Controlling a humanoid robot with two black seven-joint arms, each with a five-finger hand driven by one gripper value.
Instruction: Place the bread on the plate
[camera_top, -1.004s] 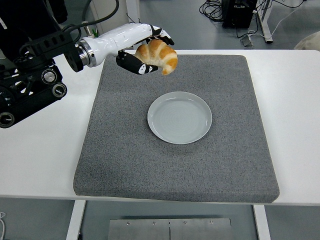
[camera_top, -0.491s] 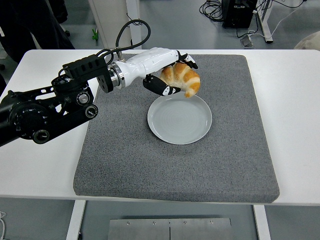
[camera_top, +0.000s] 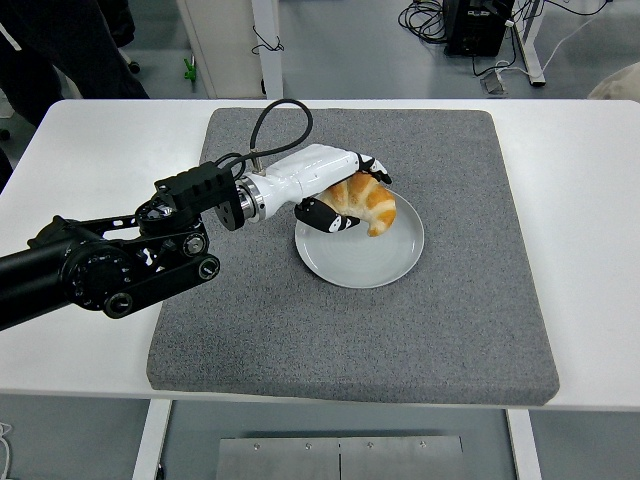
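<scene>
A golden croissant (camera_top: 368, 207) is held in my left hand (camera_top: 345, 195), which has a white shell and black fingers curled around it. The hand holds the croissant low over the upper middle of a round pale grey plate (camera_top: 360, 260). I cannot tell whether the croissant touches the plate. The plate sits in the middle of a grey mat (camera_top: 300, 310). My left arm reaches in from the left edge across the mat. My right arm is not in view.
The grey mat covers most of the white table (camera_top: 80, 300). A person in dark clothes (camera_top: 70, 50) stands at the top left behind the table. Cables and a desk leg (camera_top: 520, 40) show on the floor beyond.
My left hand has carried the croissant from above the mat's far left part to the right and down, so it is now low over the plate.
</scene>
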